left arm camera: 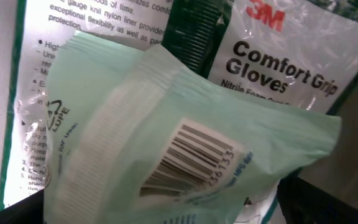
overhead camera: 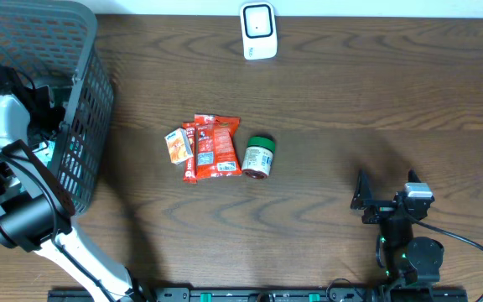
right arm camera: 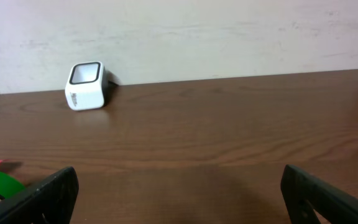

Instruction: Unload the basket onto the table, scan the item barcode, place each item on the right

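Note:
My left arm reaches down into the grey basket (overhead camera: 90, 109) at the table's left end, where its gripper (overhead camera: 47, 126) is partly hidden by the mesh. In the left wrist view a mint-green packet (left arm camera: 185, 137) with a printed barcode (left arm camera: 191, 155) fills the frame. It lies between the open fingers (left arm camera: 11, 211), whose dark tips only show at the bottom corners. The white scanner (overhead camera: 258, 31) stands at the back edge, also visible in the right wrist view (right arm camera: 86, 86). My right gripper (overhead camera: 388, 197) hovers open over bare table at the front right, nothing between its fingers (right arm camera: 48, 193).
Two 3M glove packs (left arm camera: 278, 56) lie under the green packet in the basket. At the table's middle lie a small orange box (overhead camera: 179, 145), red snack packets (overhead camera: 212, 148) and a green-lidded jar (overhead camera: 258, 156). A wall stands behind the scanner.

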`<state>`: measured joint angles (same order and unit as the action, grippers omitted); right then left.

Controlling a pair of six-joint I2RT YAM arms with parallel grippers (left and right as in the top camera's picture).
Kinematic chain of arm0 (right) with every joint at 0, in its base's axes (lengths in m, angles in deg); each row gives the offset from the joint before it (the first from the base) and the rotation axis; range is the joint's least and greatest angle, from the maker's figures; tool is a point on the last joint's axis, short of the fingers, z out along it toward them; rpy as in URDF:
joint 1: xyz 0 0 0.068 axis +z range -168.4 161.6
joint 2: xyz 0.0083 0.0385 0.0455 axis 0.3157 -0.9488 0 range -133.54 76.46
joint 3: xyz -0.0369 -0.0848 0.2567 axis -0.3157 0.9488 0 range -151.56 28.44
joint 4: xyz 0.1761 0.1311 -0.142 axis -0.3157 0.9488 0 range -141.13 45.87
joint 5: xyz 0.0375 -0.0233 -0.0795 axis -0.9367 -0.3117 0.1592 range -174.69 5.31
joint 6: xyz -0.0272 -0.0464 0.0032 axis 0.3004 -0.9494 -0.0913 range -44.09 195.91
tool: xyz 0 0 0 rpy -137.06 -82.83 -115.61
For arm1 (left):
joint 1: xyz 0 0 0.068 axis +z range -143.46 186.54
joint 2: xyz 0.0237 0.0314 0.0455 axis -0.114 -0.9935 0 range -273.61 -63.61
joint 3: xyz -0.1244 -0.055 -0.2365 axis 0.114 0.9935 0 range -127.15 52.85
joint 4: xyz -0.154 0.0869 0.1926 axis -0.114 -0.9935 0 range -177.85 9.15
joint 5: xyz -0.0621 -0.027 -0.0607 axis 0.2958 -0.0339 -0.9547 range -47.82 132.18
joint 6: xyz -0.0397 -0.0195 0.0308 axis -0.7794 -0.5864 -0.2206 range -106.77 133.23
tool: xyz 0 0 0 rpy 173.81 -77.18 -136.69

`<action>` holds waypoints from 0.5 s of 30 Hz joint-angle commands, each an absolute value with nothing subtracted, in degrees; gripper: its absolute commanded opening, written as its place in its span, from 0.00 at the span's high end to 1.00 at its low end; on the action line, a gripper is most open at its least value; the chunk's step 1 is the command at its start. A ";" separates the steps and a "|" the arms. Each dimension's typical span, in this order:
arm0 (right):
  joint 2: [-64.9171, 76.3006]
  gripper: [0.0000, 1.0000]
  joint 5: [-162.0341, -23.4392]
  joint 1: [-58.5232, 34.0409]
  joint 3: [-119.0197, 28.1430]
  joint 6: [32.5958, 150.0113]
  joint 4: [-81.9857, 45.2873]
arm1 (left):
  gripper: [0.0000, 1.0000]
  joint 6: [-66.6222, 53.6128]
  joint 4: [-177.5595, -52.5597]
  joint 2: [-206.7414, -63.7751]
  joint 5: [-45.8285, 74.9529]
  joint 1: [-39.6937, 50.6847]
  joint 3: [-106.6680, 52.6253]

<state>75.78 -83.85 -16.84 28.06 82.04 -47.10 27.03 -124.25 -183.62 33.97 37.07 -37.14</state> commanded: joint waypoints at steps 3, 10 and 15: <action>75.97 0.01 -83.72 -17.24 28.12 82.69 -46.88 | 0.02 18.55 -122.96 -185.71 43.63 37.70 -36.53; 75.99 0.01 -83.72 -17.24 28.12 82.69 -46.91 | 0.02 15.71 -123.16 -180.69 44.29 39.65 -37.71; 75.99 0.01 -83.72 -17.24 28.12 82.69 -46.88 | 0.02 17.59 -123.68 -177.56 40.53 39.76 -37.71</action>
<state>75.78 -83.85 -16.84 28.06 82.01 -47.10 16.85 -123.22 -180.95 42.47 39.49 -37.12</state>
